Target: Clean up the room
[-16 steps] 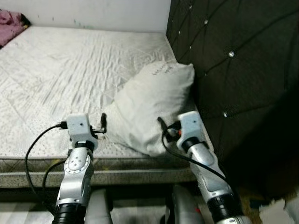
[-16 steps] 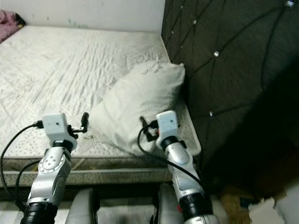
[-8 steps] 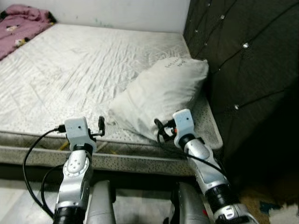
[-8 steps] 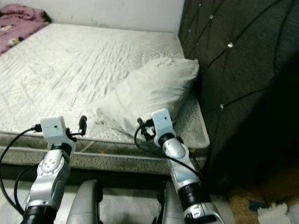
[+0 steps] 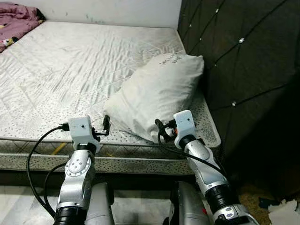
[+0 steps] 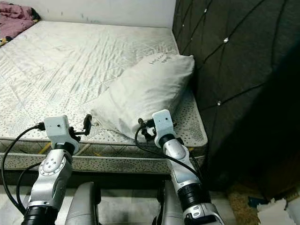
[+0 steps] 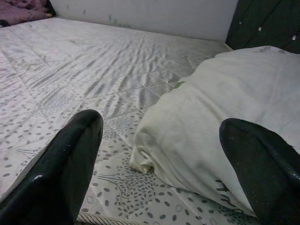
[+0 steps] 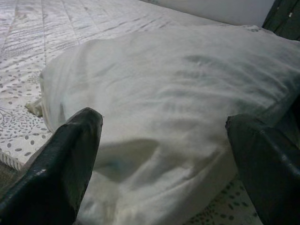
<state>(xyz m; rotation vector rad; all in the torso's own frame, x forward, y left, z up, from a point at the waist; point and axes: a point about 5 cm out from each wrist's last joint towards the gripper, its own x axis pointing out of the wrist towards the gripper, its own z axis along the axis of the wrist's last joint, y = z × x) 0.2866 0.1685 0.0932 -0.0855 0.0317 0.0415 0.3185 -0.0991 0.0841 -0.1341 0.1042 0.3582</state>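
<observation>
**Both grippers at the pillow's near end**

A white pillow (image 5: pixel 157 91) lies on the bare mattress (image 5: pixel 70 70), its far end touching the dark tufted headboard (image 5: pixel 234 56). My left gripper (image 7: pixel 159 173) hovers over the mattress edge, fingers spread and empty, near the pillow's corner. My right gripper (image 8: pixel 161 168) faces the pillow's side, fingers likewise parted, gripping nothing. A pink blanket (image 5: pixel 16 21) sits at the far corner.

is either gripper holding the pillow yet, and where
Nothing is held. Both the left gripper and right gripper are open, fingers spread in front of the white pillow on the mattress.
</observation>
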